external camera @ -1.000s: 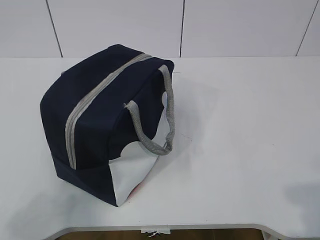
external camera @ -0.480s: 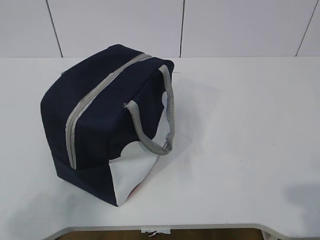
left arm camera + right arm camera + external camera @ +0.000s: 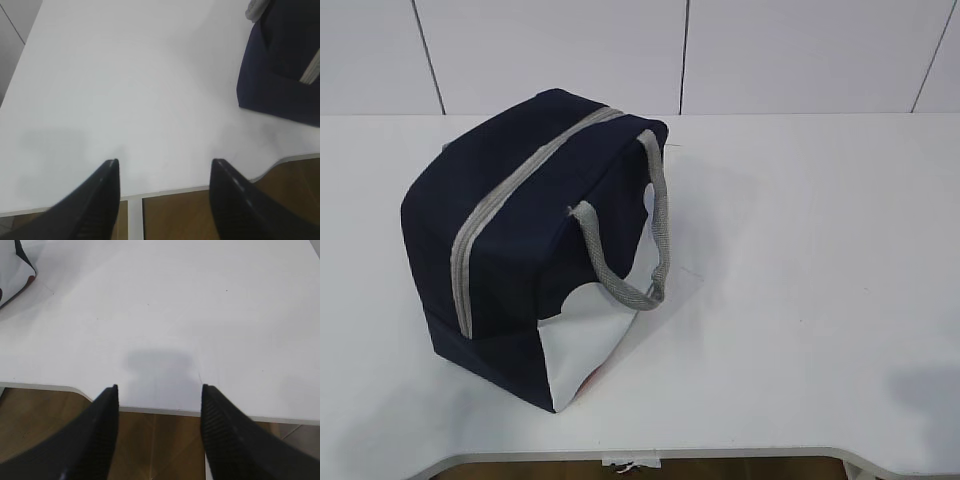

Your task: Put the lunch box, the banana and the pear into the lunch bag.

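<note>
A: Where does the packing stand?

B: The bag (image 3: 535,245) sits toward the left of the worktop (image 3: 800,280), its grey zipper (image 3: 510,200) drawn shut along the top and one strap (image 3: 635,240) drooping down its side. No box, banana or pear shows anywhere on the worktop, so I judge they are either already inside or out of view; I cannot tell which.

A: So what next?

B: If the food is in, little remains. If not, the zipper must be opened first, one claw steadying the bag while the other takes the pull.

A: And the claws?

B: Left claw (image 3: 165,172) hangs over the front edge, jaws spread wide, holding nothing, with the bag's corner off to one side. Right claw (image 3: 159,395) likewise gapes over the front edge, empty, touching nothing, its shadow on the bare surface.
</note>
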You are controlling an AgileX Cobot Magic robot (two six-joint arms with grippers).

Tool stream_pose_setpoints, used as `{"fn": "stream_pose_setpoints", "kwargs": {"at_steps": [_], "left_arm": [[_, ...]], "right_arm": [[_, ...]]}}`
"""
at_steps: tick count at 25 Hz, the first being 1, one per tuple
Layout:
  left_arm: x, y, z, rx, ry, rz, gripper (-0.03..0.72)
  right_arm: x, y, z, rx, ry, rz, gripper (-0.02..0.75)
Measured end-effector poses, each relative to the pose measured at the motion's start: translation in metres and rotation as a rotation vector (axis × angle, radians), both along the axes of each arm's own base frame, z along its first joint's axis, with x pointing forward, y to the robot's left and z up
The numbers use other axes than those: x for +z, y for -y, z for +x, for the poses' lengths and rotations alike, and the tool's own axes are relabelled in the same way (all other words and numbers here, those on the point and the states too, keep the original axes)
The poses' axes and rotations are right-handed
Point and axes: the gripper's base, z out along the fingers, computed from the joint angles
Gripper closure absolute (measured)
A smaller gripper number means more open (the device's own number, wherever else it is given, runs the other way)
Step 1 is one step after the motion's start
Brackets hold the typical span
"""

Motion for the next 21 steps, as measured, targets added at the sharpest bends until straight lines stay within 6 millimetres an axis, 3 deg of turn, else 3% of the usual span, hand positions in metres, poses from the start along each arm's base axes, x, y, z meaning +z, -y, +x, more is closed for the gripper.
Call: {"fn": "stream_pose_setpoints", "kwargs": {"at_steps": [21], "left_arm": [[0.0000, -0.0004, -0.0004, -0.048, 0.000, 0.000, 0.255]], "right_arm": [[0.0000, 0.0000, 0.0000, 0.000, 0.000, 0.001, 0.323]]}}
